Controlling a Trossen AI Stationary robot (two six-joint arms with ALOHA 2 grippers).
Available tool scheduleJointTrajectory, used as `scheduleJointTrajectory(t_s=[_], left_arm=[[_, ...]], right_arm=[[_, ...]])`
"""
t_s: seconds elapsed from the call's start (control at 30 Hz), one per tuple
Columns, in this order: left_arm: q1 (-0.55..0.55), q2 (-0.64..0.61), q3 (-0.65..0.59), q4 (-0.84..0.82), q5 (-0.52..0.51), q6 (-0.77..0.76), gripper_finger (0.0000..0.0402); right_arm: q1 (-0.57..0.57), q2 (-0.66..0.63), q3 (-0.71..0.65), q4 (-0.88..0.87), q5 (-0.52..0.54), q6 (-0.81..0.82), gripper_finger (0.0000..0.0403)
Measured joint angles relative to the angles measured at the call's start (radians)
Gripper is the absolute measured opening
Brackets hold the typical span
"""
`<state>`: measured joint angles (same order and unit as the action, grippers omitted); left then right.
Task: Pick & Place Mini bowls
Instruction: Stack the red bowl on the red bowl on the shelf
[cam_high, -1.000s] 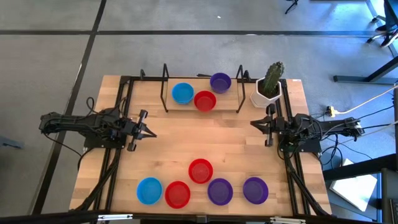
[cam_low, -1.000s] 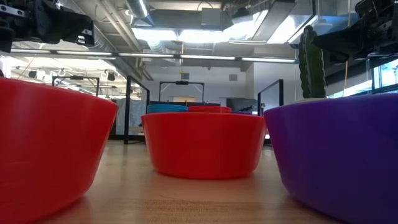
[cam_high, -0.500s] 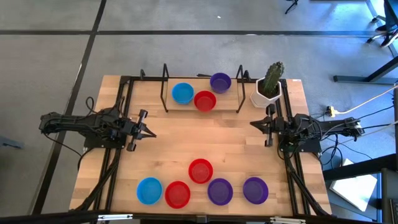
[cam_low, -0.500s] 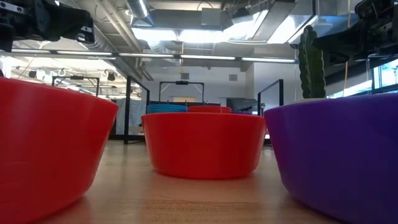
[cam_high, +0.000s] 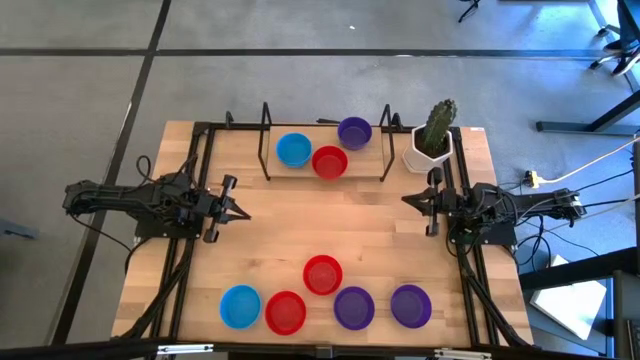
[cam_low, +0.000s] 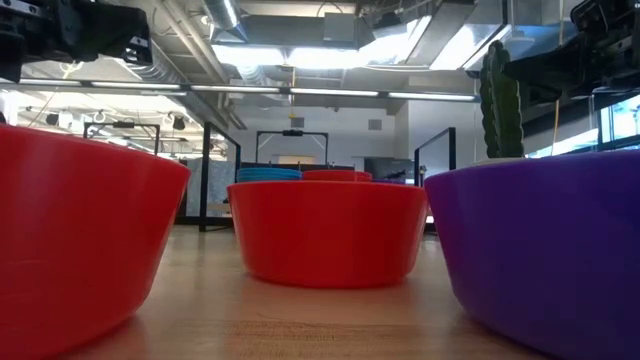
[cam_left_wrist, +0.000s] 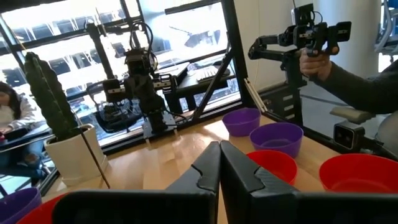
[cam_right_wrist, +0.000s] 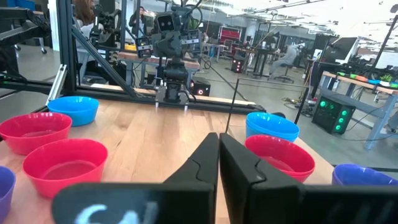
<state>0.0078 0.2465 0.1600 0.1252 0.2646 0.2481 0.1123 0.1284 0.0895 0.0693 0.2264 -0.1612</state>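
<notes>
Wood-topped table (cam_high: 380, 235) stands on grey floor; five mini bowls (cam_high: 323, 274) cluster at its near edge, three inside the far black rack (cam_high: 325, 150). Left gripper (cam_high: 238, 212) and right gripper (cam_high: 408, 199) hover at opposite sides, jaws pressed together, empty.

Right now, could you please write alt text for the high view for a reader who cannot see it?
Overhead view of a wooden table: five mini bowls near the front edge, three more inside a black frame at the back. The left gripper and right gripper, both shut and empty, face each other; a potted cactus stands beside the frame.
</notes>
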Motion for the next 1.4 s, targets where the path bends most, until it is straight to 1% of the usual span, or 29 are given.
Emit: scheduleJointTrajectory(t_s=[0.13,0.3,0.57,0.9,1.03,1.1,1.2,1.27,1.33,1.4], left_arm=[[0.000,0.000,0.000,0.000,0.000,0.002,0.0007],[0.000,0.000,0.000,0.006,-0.001,0.069,0.0002],[0.000,0.000,0.000,0.017,-0.001,0.054,0.0008],[0.000,0.000,0.000,0.029,-0.002,0.061,0.0004],[0.000,0.000,0.000,0.029,-0.002,0.061,0.0006],[0.000,0.000,0.000,0.029,-0.002,0.061,0.0006],[0.000,0.000,0.000,0.029,-0.002,0.061,0.0003],[0.000,0.000,0.000,0.031,-0.002,0.061,0.0002],[0.000,0.000,0.000,0.036,-0.002,0.063,0.0003],[0.000,0.000,0.000,0.036,-0.002,0.063,0.0006]], right_arm=[[0.000,0.000,0.000,0.000,0.000,0.000,0.0016],[0.000,0.000,0.000,0.000,-0.001,0.000,0.0016],[0.000,0.000,0.000,0.000,-0.001,0.000,0.0016],[0.000,0.000,0.000,0.001,-0.001,0.000,0.0017],[0.000,0.000,0.000,0.039,-0.002,0.008,0.0017],[0.000,0.001,0.000,0.082,-0.027,0.045,0.0017],[0.000,0.033,0.000,0.174,-0.103,0.085,0.0017],[0.000,0.082,0.000,0.250,-0.144,0.095,0.0017],[0.000,0.159,0.012,0.310,-0.150,0.109,0.0017],[0.005,0.256,0.053,0.322,-0.150,0.128,0.0017]])
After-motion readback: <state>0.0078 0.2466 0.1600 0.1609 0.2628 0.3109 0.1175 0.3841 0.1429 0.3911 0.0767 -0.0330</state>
